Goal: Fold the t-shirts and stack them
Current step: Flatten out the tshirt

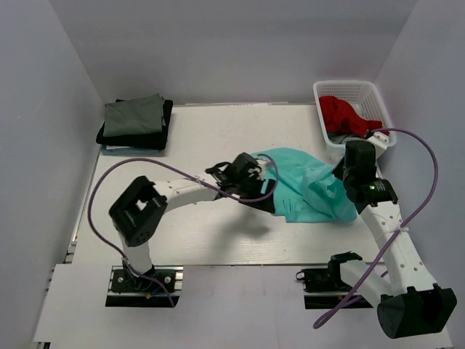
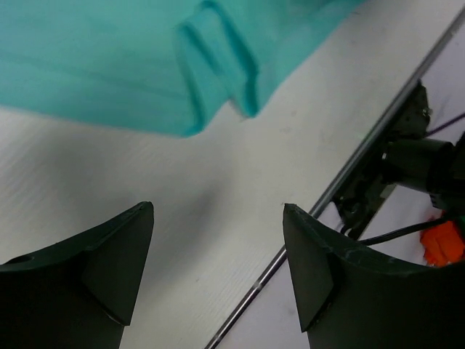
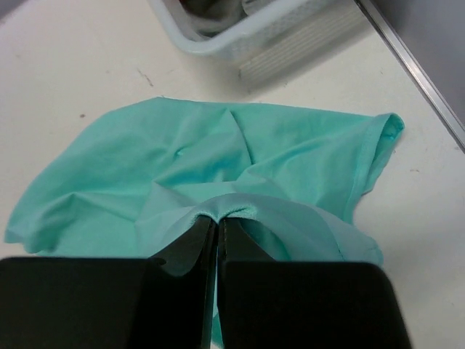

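**Right wrist view: right pincer [image 3: 216,222] clamped on the teal t-shirt [image 3: 218,160], left pincer open**

At the right pincer we see the jaws pressed together on a bunched fold of the teal t-shirt, with the cloth pinched at the very tips. From that pinch the shirt spreads away over the white table [image 3: 80,65], creased, with one sleeve out to the right. Beyond it stands the white basket [image 3: 276,36].

In the left wrist view the left pincer [image 2: 218,269] stands with its jaws wide apart over bare table, holding nothing. A hemmed edge of the teal cloth lies ahead of the tips, apart from them.

From the top we find the shirt crumpled on the right half of the table, between the two pincers. The basket sits at the far right corner with a red t-shirt [image 1: 341,113] in it. At the far left corner a folded grey-green t-shirt [image 1: 134,115] lies on a black t-shirt [image 1: 109,135].
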`<action>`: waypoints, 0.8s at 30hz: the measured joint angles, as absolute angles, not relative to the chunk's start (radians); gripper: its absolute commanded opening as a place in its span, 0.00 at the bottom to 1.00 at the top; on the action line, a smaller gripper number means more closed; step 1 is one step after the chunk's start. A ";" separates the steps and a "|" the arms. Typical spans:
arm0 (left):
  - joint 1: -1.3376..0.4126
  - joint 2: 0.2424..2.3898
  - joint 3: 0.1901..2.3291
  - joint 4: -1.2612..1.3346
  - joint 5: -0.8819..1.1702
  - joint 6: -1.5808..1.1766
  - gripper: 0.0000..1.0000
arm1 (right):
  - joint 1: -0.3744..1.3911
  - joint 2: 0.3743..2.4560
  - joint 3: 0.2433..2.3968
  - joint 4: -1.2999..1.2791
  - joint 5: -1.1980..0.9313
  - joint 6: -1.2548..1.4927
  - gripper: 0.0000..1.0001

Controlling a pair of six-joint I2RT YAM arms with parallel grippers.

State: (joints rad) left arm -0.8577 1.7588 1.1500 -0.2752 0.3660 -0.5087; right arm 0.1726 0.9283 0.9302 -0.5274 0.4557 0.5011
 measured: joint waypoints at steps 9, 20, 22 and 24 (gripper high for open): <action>-1.013 1.985 1.386 -0.241 0.355 -0.462 0.82 | 0.149 0.948 0.876 -0.525 0.496 0.517 0.00; -1.040 2.170 1.576 -0.269 0.244 -0.430 0.73 | 0.115 0.931 0.839 -0.495 0.469 0.515 0.00; -1.043 2.173 1.582 -0.273 0.228 -0.427 0.73 | 0.110 0.931 0.834 -0.495 0.462 0.514 0.00; -1.046 2.173 1.585 -0.286 0.212 -0.426 0.73 | 0.105 0.931 0.834 -0.493 0.459 0.514 0.00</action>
State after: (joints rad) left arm -1.0462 2.1735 1.5848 -0.2859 0.2123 -0.4263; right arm 0.1047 0.9310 0.8337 -0.4931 0.4587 0.5137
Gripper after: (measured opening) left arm 0.731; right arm 0.012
